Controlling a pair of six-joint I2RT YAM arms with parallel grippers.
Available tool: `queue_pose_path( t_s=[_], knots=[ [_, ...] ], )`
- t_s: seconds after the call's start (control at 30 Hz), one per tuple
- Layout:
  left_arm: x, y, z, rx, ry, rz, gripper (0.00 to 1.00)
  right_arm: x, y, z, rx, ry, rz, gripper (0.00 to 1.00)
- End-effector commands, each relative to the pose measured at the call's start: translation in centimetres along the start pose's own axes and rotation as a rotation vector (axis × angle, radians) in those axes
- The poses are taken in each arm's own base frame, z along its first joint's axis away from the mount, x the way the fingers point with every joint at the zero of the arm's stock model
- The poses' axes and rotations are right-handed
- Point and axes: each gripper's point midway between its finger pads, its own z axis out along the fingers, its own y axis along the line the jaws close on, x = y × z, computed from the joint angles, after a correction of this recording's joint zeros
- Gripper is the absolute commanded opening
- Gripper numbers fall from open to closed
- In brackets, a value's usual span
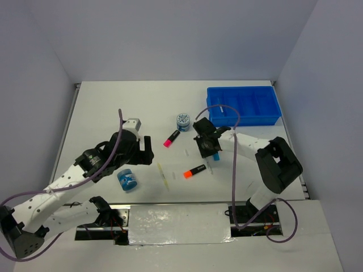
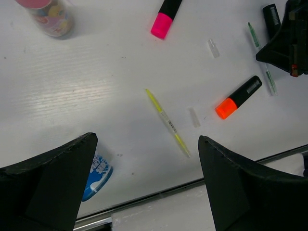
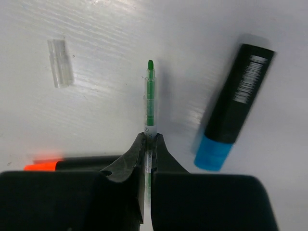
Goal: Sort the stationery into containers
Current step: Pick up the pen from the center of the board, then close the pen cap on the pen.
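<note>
My right gripper (image 3: 149,139) is shut on a thin green pen (image 3: 150,91) that lies on the white table and points away from the fingers. A blue-capped black marker (image 3: 236,106) lies just right of it, and an orange-capped marker (image 3: 43,165) shows at the lower left. From above, the right gripper (image 1: 207,148) is low over the table in front of the blue tray (image 1: 244,106). My left gripper (image 2: 147,139) hangs open above a yellow pen (image 2: 168,122), with nothing between its fingers. A pink-capped marker (image 2: 164,19) and a pink-capped bottle (image 2: 48,14) lie farther off.
One round blue jar (image 1: 183,120) stands near the tray, and another (image 1: 127,181) lies on its side by the left arm. Small clear pen caps (image 2: 213,48) (image 2: 194,117) are scattered on the table. The table's front edge runs just below the yellow pen.
</note>
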Motion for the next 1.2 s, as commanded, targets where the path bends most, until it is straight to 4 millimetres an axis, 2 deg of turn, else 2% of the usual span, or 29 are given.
queue_pose_path(
  t_s=[0.0, 0.03, 0.07, 0.1, 0.13, 0.17, 0.2, 0.23, 0.27, 0.3, 0.4, 0.43, 0.47, 0.53, 0.57, 0.63, 0.67, 0.73, 0.77, 0.83, 0.87, 0.9, 1.03, 1.1, 1.17],
  knots=[
    [-0.4, -2.3, 2.2, 0.057, -0.004, -0.086, 0.99, -4.6, -1.3, -5.3, 0.063, -0.185, 0.057, 0.00],
    [-0.4, -2.9, 2.9, 0.066, 0.008, -0.097, 0.99, -6.2, -2.1, -7.7, 0.101, -0.268, 0.086, 0.00],
    [-0.6, -3.6, 3.4, 0.079, 0.015, -0.110, 0.99, -6.7, -2.6, -9.0, 0.122, -0.301, 0.105, 0.00],
    [-0.1, -4.1, 4.9, 0.054, 0.054, -0.126, 0.99, -6.5, -3.2, -10.3, 0.140, -0.316, 0.119, 0.00],
    [-0.5, -4.8, 5.7, 0.059, 0.052, -0.137, 0.99, -7.0, -3.7, -11.6, 0.157, -0.358, 0.144, 0.00],
    [-1.4, -6.1, 6.0, 0.076, 0.044, -0.141, 0.99, -7.4, -4.0, -14.2, 0.142, -0.433, 0.172, 0.00],
    [-0.9, -6.5, 7.9, 0.037, 0.072, -0.148, 0.99, -7.2, -4.3, -15.4, 0.140, -0.460, 0.187, 0.00],
    [-1.0, -7.0, 8.7, 0.016, 0.076, -0.150, 0.99, -7.0, -4.6, -16.4, 0.135, -0.489, 0.208, 0.00],
    [-2.0, -8.3, 8.9, 0.012, 0.054, -0.157, 0.99, -6.8, -4.7, -17.4, 0.125, -0.515, 0.219, 0.00],
    [-1.5, -7.8, 10.8, -0.073, 0.057, -0.181, 0.99, -6.6, -5.1, -19.3, 0.110, -0.567, 0.238, 0.00],
    [-1.0, -9.5, 13.8, -0.122, 0.092, -0.223, 0.93, -5.2, -6.0, -20.8, 0.104, -0.581, 0.256, 0.00],
    [-0.9, -9.6, 14.6, -0.144, 0.094, -0.229, 0.90, -4.8, -6.3, -20.9, 0.111, -0.578, 0.261, 0.00],
    [-0.4, -10.2, 16.1, -0.168, 0.109, -0.240, 0.80, -4.4, -6.4, -21.0, 0.109, -0.572, 0.263, 0.00],
    [0.2, -10.5, 17.5, -0.207, 0.132, -0.245, 0.65, -3.7, -6.6, -21.1, 0.105, -0.571, 0.258, 0.00],
    [0.8, -10.7, 18.8, -0.234, 0.161, -0.242, 0.65, -3.5, -6.4, -21.2, 0.089, -0.572, 0.252, 0.00],
    [0.7, -11.8, 19.7, -0.231, 0.184, -0.243, 0.65, -3.2, -6.4, -21.3, 0.081, -0.582, 0.239, 0.00],
    [1.7, -11.7, 20.7, -0.255, 0.207, -0.230, 0.65, -3.1, -6.4, -21.3, 0.080, -0.585, 0.236, 0.00],
    [1.4, -12.4, 21.1, -0.263, 0.199, -0.229, 0.65, -3.0, -6.3, -21.5, 0.067, -0.588, 0.231, 0.00],
    [2.2, -12.0, 21.5, -0.293, 0.218, -0.222, 0.64, -3.1, -6.1, -21.6, 0.058, -0.594, 0.229, 0.00],
    [1.9, -12.1, 21.6, -0.321, 0.198, -0.224, 0.62, -3.1, -5.8, -21.8, 0.036, -0.604, 0.221, 0.00],
    [2.9, -11.5, 21.8, -0.362, 0.225, -0.203, 0.61, -3.1, -5.8, -21.9, 0.034, -0.607, 0.221, 0.00],
    [2.6, -11.7, 22.0, -0.369, 0.223, -0.206, 0.60, -3.0, -5.7, -21.8, 0.029, -0.604, 0.218, 0.00],
    [4.2, -11.5, 22.7, -0.400, 0.246, -0.186, 0.60, -3.0, -5.6, -21.9, 0.020, -0.616, 0.215, 0.00],
    [4.5, -11.7, 23.0, -0.399, 0.256, -0.187, 0.54, -3.0, -5.5, -22.0, 0.013, -0.620, 0.211, 0.00],
    [5.0, -11.5, 23.4, -0.414, 0.268, -0.186, 0.54, -3.0, -5.4, -22.2, 0.006, -0.627, 0.208, 0.00]
  ],
)
